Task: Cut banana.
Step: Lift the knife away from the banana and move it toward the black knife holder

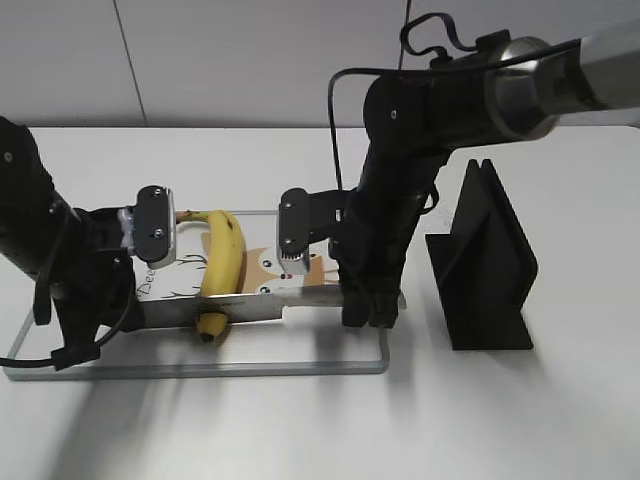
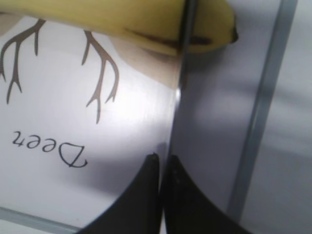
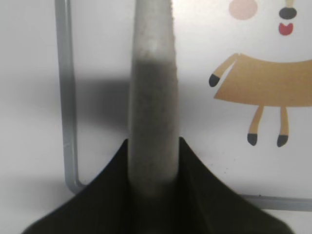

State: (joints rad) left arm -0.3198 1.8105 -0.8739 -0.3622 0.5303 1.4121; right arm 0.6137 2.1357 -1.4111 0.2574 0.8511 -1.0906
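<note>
Yellow banana (image 1: 218,262) sits under the knife (image 1: 250,310); right gripper (image 1: 365,312) clamps the handle, left gripper (image 2: 162,165) pinches the blade tip. Uneven pressure could roll the fruit.

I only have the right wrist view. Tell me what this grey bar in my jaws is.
Observer: It is the knife handle. The exterior view shows the blade running left from the right gripper across the banana.
Operator: Say where on the banana the blade sits.
Observer: Near the lower tip; the left wrist view shows the blade edge pressed in just short of the dark end.
Operator: Report the left gripper.
Observer: The left gripper is pinched on the blade's far end, its fingertips nearly together.
Operator: Tell me what stands to my right.
Observer: A black knife stand, off the board.
</note>
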